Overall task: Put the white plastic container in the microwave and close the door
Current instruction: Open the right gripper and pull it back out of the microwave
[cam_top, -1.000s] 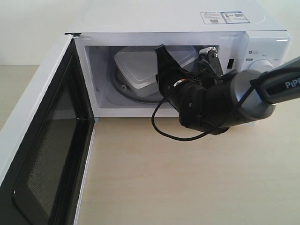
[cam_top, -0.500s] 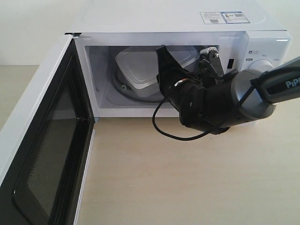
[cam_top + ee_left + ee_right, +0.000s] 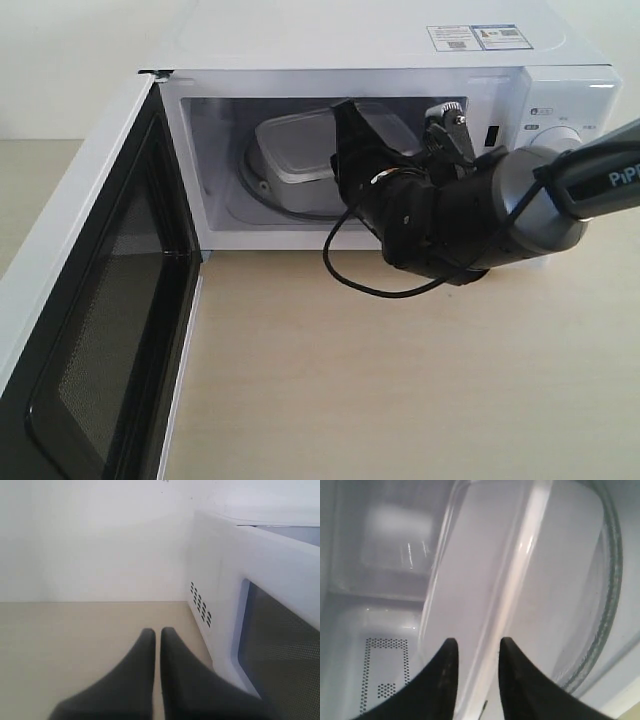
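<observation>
The white plastic container (image 3: pixel 290 150) lies on the glass turntable (image 3: pixel 262 192) inside the white microwave (image 3: pixel 350 40). My right gripper (image 3: pixel 477 647) reaches into the cavity. It is open, its two black fingers (image 3: pixel 447 680) straddling the container's rim (image 3: pixel 515 580) with gaps on both sides. The door (image 3: pixel 90 330) is swung wide open at the left, black inner face showing. My left gripper (image 3: pixel 157 632) is shut on nothing and hovers over the table outside the door (image 3: pixel 280 630).
My right arm (image 3: pixel 470 215) with its looping black cable (image 3: pixel 350 280) fills the right half of the microwave opening. A dial (image 3: pixel 562 140) sits on the control panel. The turntable ring (image 3: pixel 609 605) curves past the container. Light wooden tabletop (image 3: pixel 380 380) lies in front.
The container, tilted up toward the opening before, has dropped flatter onto the turntable. The right arm has barely moved.
</observation>
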`<state>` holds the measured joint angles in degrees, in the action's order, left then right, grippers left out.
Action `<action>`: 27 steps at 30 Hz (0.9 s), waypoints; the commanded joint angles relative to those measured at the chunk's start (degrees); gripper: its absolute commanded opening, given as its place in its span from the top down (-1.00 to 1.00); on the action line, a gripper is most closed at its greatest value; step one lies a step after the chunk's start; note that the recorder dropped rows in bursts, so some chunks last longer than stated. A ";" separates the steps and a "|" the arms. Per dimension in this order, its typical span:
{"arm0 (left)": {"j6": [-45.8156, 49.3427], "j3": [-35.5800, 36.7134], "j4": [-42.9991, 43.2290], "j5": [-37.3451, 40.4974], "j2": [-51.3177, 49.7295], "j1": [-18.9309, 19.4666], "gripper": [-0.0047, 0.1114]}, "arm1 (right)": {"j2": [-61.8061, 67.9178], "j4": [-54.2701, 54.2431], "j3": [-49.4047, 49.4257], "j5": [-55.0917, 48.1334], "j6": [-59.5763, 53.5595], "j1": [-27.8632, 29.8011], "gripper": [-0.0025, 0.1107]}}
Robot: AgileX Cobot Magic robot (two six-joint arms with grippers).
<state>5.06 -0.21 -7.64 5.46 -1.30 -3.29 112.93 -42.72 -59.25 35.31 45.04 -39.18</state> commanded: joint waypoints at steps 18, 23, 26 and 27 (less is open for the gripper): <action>-0.61 0.21 0.01 -0.34 0.36 0.29 0.84 | -1.20 17.24 6.55 0.70 -54.85 -3.38 0.96; -0.61 0.21 0.01 -0.34 0.36 0.29 0.84 | 0.90 17.12 6.25 5.45 -57.67 -3.04 0.96; -0.61 0.21 0.01 -0.34 0.36 0.29 0.84 | 3.79 17.12 3.97 5.46 -57.56 -3.04 0.96; -0.61 0.21 0.01 -0.34 0.36 0.29 0.84 | 4.70 17.12 2.94 5.46 -57.56 -3.04 0.96</action>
<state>5.06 -0.21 -7.64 5.46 -1.30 -3.29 115.42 -26.02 -54.23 39.80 -11.78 -42.39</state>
